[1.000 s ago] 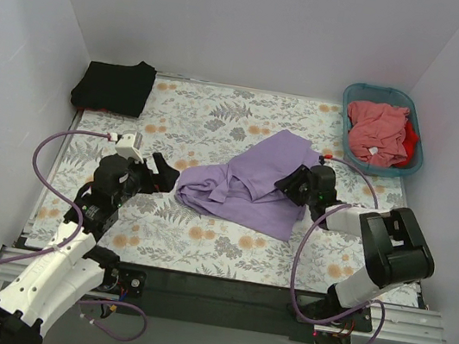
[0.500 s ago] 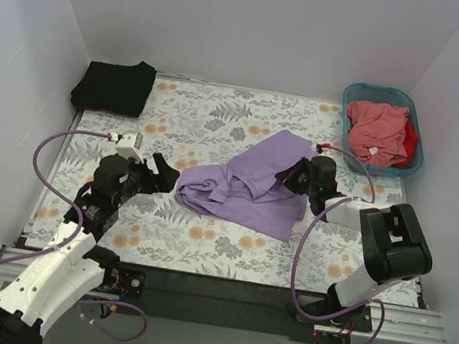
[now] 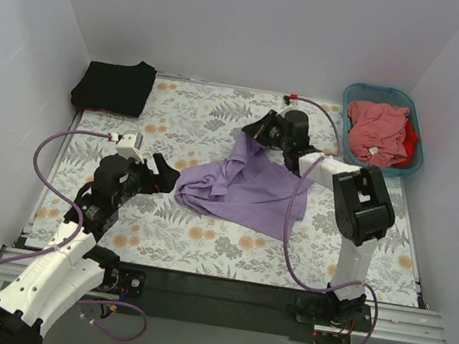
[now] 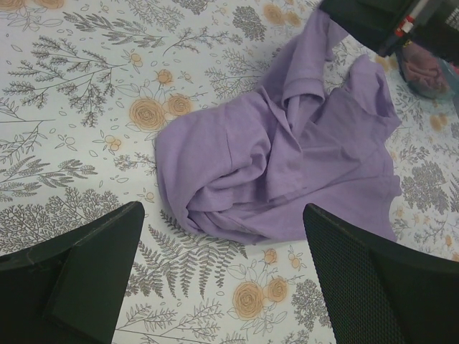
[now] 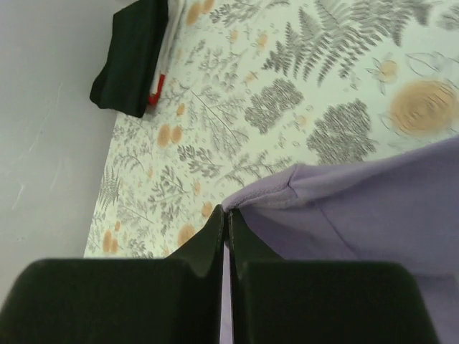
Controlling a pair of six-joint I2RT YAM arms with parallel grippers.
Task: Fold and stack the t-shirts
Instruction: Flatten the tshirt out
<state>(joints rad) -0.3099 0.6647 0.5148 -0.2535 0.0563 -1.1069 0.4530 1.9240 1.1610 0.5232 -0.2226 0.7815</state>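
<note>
The right gripper (image 5: 226, 218) pinches a hem corner of the lavender t-shirt (image 3: 244, 187), holding that edge raised above the floral tablecloth (image 3: 195, 114); the rest lies crumpled mid-table. The left gripper (image 3: 162, 174) hovers spread wide just beside the shirt's left folds; a folded black t-shirt (image 3: 114, 86) sits at the far left corner; a teal basket (image 3: 380, 89) holding a salmon-pink t-shirt (image 3: 378, 130) stands far right; plain white walls (image 3: 237, 16) enclose the table.

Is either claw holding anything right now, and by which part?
The right claw is shut on the lavender shirt, pinching a hemmed corner of its edge at the far end. The left claw is open, holding nothing.
</note>
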